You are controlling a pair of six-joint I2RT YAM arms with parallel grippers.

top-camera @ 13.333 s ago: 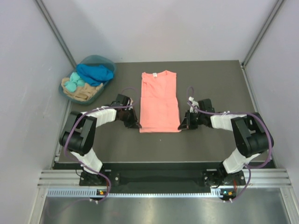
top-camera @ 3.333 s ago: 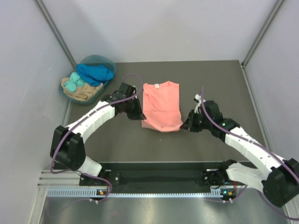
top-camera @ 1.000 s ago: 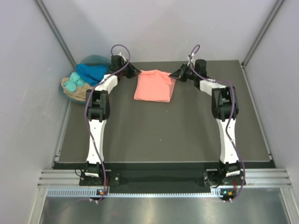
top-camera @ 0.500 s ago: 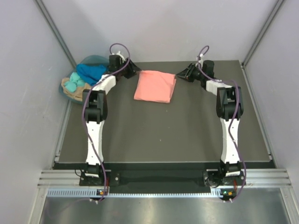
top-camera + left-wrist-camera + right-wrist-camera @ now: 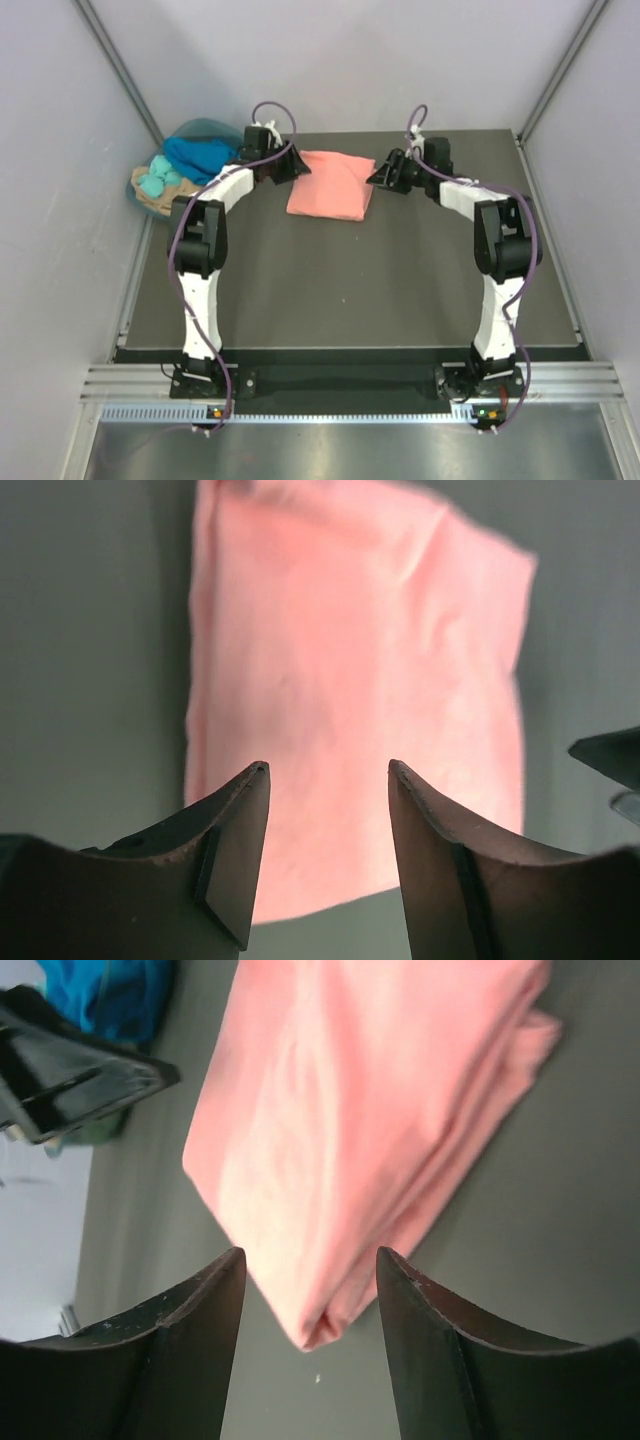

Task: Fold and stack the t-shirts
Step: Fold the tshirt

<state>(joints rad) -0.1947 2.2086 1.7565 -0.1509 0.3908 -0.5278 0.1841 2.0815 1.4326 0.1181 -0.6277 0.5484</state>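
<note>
A salmon-pink t-shirt (image 5: 330, 186) lies folded into a small rectangle at the back middle of the dark table. My left gripper (image 5: 293, 166) hovers at its far left corner, open and holding nothing. In the left wrist view the t-shirt (image 5: 350, 680) shows between and beyond the spread left gripper (image 5: 330, 767). My right gripper (image 5: 378, 176) stands open at the far right corner. In the right wrist view a folded corner of the t-shirt (image 5: 370, 1120) lies loose between the tips of the right gripper (image 5: 310, 1252).
A round teal basket (image 5: 205, 126) at the back left holds a royal blue t-shirt (image 5: 205, 155), a turquoise one (image 5: 155, 181) and a tan one (image 5: 175, 201). Grey walls close in on both sides and behind.
Both grippers have opened and let go of the pink t-shirt's far edge. The cloth has dropped flat, and both grippers have drawn slightly back toward the near side.
</note>
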